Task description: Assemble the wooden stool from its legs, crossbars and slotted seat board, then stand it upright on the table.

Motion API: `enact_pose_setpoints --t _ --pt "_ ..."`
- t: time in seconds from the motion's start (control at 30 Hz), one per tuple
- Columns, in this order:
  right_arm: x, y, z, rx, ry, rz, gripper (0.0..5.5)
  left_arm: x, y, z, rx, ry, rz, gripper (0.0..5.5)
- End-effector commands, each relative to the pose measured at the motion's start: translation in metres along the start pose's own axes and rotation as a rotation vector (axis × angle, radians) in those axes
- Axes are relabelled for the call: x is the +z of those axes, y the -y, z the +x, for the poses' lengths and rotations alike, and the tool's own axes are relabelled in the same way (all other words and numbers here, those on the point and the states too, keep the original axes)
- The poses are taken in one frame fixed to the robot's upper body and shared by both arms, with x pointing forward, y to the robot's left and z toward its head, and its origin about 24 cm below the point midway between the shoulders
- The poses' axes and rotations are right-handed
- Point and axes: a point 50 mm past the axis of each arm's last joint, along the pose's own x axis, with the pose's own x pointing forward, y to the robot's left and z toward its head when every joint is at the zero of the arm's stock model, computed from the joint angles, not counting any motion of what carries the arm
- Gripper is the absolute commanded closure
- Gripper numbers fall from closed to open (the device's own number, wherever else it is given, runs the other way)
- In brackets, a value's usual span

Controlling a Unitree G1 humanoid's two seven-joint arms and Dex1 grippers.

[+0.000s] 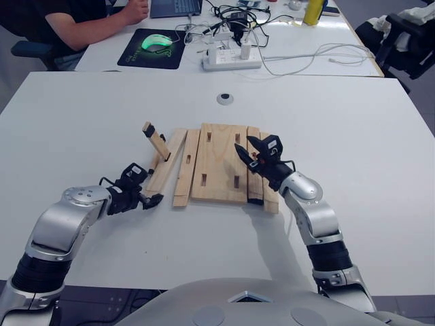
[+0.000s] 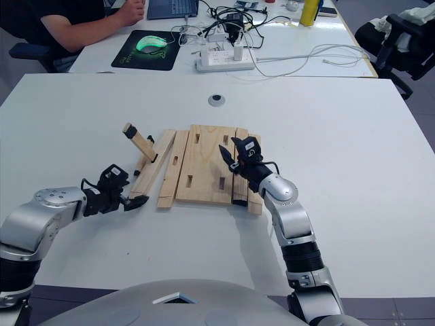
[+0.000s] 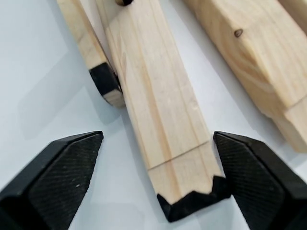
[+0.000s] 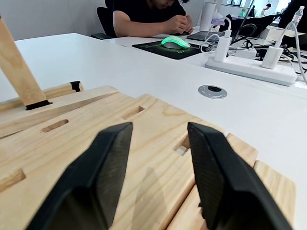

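**While parts are lying loose**

As the left gripper (image 1: pixel 148 198) is holding its jaws open around one leg's (image 3: pixel 153 96) near end, closing off-centre may be skidding it across the tabletop (image 1: pixel 353 136). The right gripper (image 1: pixel 246 148) is hovering, jaws apart, over the flat seat board (image 1: pixel 219 163).

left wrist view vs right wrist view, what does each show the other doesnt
Left wrist view: the left gripper, fingers open either side of the end of a black-tipped leg, a second black-tipped piece beside it. Right wrist view: the right gripper, fingers open over the slotted seat board, grommet and power strip beyond. Both: wooden parts on the white table.
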Motion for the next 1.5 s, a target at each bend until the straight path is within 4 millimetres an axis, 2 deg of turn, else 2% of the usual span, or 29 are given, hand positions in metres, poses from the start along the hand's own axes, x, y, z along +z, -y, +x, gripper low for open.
enact_pose_setpoints --t 0.03,0.33,0.73,0.97,1.23,1.33,1.5 --pt "0.0 0.001 0.003 0.005 -0.01 -0.016 3.36 -0.006 0.01 0.007 -0.013 -0.013 -0.037 1.22" --pt "-0.001 0.002 0.003 -0.005 -0.016 -0.023 3.36 -0.007 0.008 0.015 0.039 -0.022 0.002 1.22" --pt "0.001 0.005 0.006 -0.011 -0.014 -0.031 3.36 -0.006 0.009 0.017 0.029 -0.015 0.001 2.81" --pt "0.001 0.005 0.006 -0.013 -0.011 -0.028 3.36 -0.002 0.003 0.019 0.087 0.048 0.007 3.26" --pt "0.0 0.004 0.005 0.002 -0.009 -0.017 3.36 0.021 -0.005 0.014 0.204 0.286 -0.059 3.36" --pt "0.001 0.005 0.006 0.005 -0.005 -0.019 3.36 0.037 -0.006 0.008 0.219 0.413 -0.087 3.37" --pt "0.017 0.013 0.009 0.008 0.072 0.065 3.36 0.058 -0.002 0.007 0.103 0.564 -0.137 3.37"
